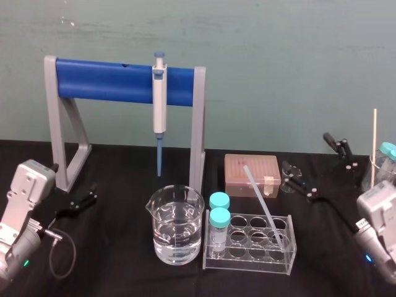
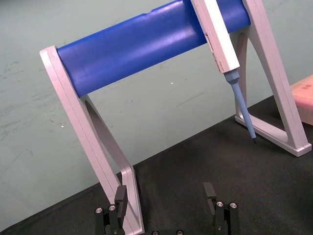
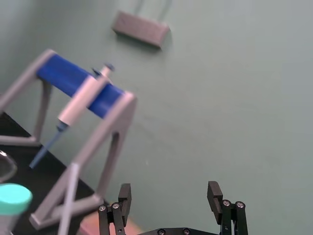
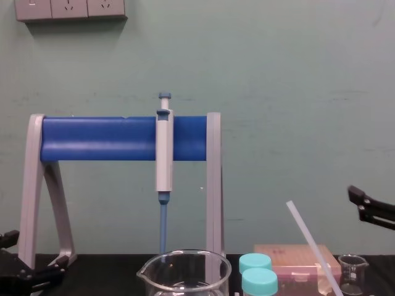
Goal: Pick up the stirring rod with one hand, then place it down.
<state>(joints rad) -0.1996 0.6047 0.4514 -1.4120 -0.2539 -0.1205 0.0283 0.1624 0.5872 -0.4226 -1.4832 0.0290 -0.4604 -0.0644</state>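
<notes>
The stirring rod (image 1: 266, 207) is a thin translucent-white rod that leans in a clear tube rack (image 1: 250, 260), its top tilted back over a pink box; the chest view shows the stirring rod (image 4: 311, 243) slanting up to the left. My right gripper (image 1: 318, 166) hovers open above the table to the right of the rod, apart from it, with nothing between its fingers (image 3: 124, 196). My left gripper (image 1: 86, 197) stands open and empty at the far left beside the stand's foot, and its fingers (image 2: 121, 196) are wide apart.
A grey stand with a blue bar (image 1: 105, 80) holds a blue-tipped pipette (image 1: 159, 102). A water-filled beaker (image 1: 176, 232) sits left of the rack. Two teal-capped vials (image 1: 219, 216) stand in the rack. A pink box (image 1: 252, 174), small beaker (image 1: 289, 168) and a beige stick (image 1: 374, 136) are behind.
</notes>
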